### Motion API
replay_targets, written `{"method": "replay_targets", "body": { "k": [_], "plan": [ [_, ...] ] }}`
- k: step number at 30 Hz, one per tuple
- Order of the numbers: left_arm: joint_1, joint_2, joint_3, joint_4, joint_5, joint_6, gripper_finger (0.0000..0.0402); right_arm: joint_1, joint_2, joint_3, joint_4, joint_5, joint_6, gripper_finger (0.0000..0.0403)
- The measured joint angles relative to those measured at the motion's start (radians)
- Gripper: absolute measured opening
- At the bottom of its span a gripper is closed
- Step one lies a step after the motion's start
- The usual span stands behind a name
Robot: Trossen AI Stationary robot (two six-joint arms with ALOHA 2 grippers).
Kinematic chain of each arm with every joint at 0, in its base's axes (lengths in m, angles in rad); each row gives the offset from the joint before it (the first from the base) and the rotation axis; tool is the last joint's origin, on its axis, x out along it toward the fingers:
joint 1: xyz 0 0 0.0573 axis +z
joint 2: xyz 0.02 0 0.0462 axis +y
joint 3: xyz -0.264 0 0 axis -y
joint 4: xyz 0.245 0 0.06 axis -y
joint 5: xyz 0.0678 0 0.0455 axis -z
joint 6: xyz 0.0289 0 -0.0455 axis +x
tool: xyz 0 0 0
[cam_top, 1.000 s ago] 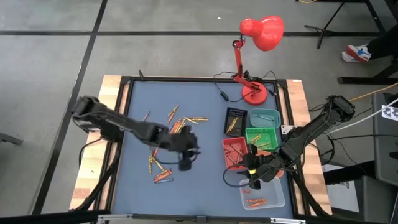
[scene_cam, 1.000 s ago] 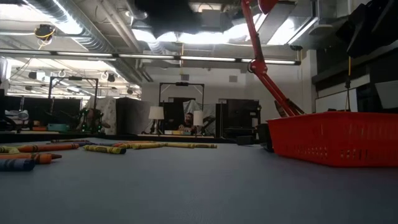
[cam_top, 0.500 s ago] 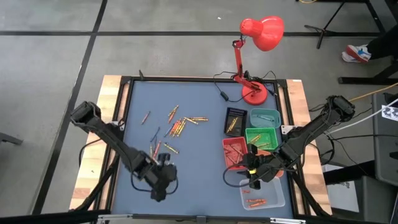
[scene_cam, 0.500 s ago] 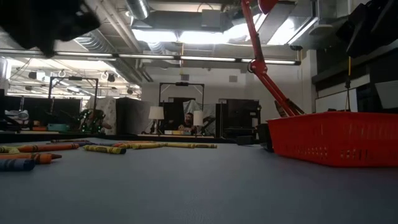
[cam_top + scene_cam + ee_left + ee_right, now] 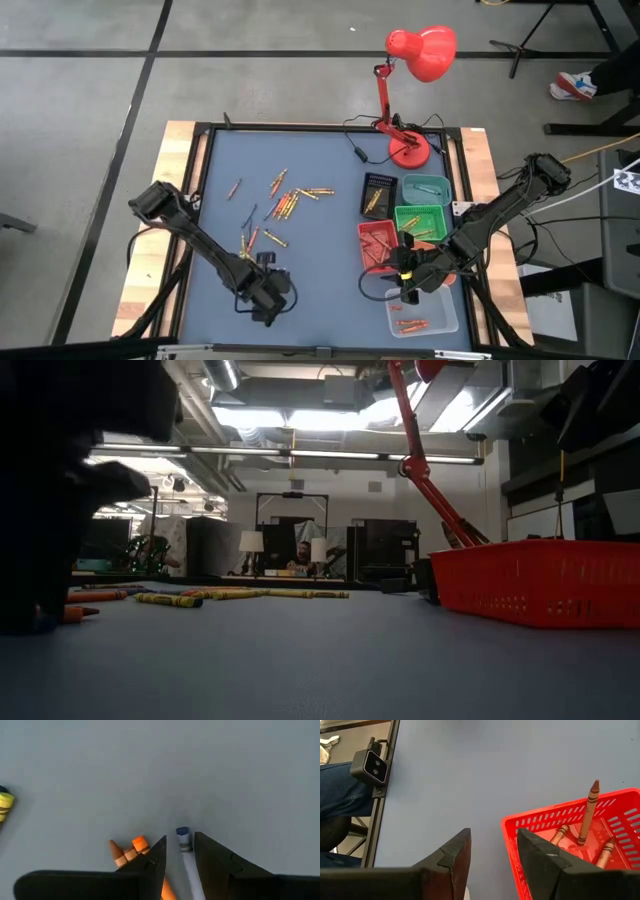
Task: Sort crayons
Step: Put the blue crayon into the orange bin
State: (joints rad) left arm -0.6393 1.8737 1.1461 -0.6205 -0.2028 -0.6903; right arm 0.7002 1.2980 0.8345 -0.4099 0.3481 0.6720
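Blue-grey table (image 5: 320, 165), red lamp (image 5: 420, 52), red tray (image 5: 376, 243), green tray (image 5: 421, 220), teal tray (image 5: 425, 187), mostly orange crayons (image 5: 290, 200).

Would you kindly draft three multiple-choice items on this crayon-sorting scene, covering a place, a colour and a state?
1. Where is the left hand?
A. low over the mat's near edge
B. above the lamp
C. inside the green tray

2. What colour is the tray closest to the right hand?
A. white
B. red
C. yellow

3. How does the blue-tipped crayon lie?
A. standing in a tray
B. between the left hand's open fingers
C. on the lamp base

Answers: 1 A, the high view shows it there. 2 B, its red mesh wall shows in the right wrist view. 3 B, the left wrist view shows it in the gap.
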Motion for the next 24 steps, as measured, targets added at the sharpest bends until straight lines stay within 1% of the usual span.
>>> {"method": "replay_targets", "body": {
  "k": [4,9,11,19,24],
  "plan": [
    [0.012,0.017,0.003,0.003,0.049,0.0,0.0085,0.0,0.0,0.0,0.0,0.0,0.0,0.0159],
    [0.013,0.026,0.004,0.003,0.054,0.0,0.0081,0.0,0.0,0.0,0.0,0.0,0.0,0.0159],
    [0.013,0.026,0.004,0.004,0.056,0.0,0.0073,0.0,0.0,0.0,0.0,0.0,0.0,0.0159],
    [0.02,0.027,0.004,0.021,0.056,0.001,0.0018,0.0,0.0,0.0,0.0,0.0,0.0,0.0159],
    [0.043,0.027,0.0,0.065,0.055,0.003,0.0005,0.0,0.0,0.0,0.007,0.0,0.0,0.0159]
  ]
}}
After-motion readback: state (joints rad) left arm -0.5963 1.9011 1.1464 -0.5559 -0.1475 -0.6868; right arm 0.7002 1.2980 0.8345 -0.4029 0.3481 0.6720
